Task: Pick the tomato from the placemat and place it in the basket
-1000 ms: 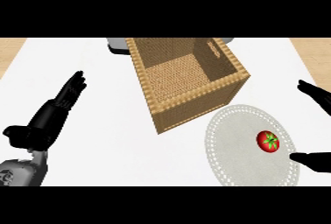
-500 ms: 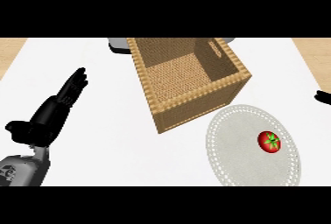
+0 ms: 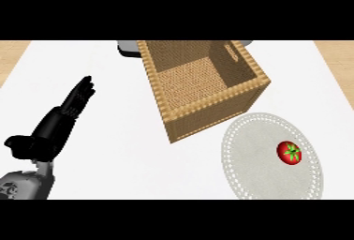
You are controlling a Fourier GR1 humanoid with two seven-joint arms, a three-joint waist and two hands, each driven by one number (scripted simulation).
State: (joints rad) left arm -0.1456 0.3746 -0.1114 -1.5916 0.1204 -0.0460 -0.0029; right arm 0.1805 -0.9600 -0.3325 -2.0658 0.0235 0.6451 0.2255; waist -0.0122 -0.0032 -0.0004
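Observation:
A red tomato (image 3: 291,153) with a green stalk lies on the right part of a round grey placemat (image 3: 262,154) at the lower right. Just behind the placemat stands a square wicker basket (image 3: 207,105), with nothing inside it. My left hand (image 3: 59,123) rests at the left of the counter, fingers straight and pointing away, far from the tomato. My right hand does not show anywhere in the head view.
A grey and white object (image 3: 129,47) peeks out behind the basket's far left corner. The white counter top (image 3: 124,154) ends at wooden flooring along the left and right edges.
My right hand, seen at the right edge a second ago, has drawn out of view. The left hand, tomato and basket have kept their places.

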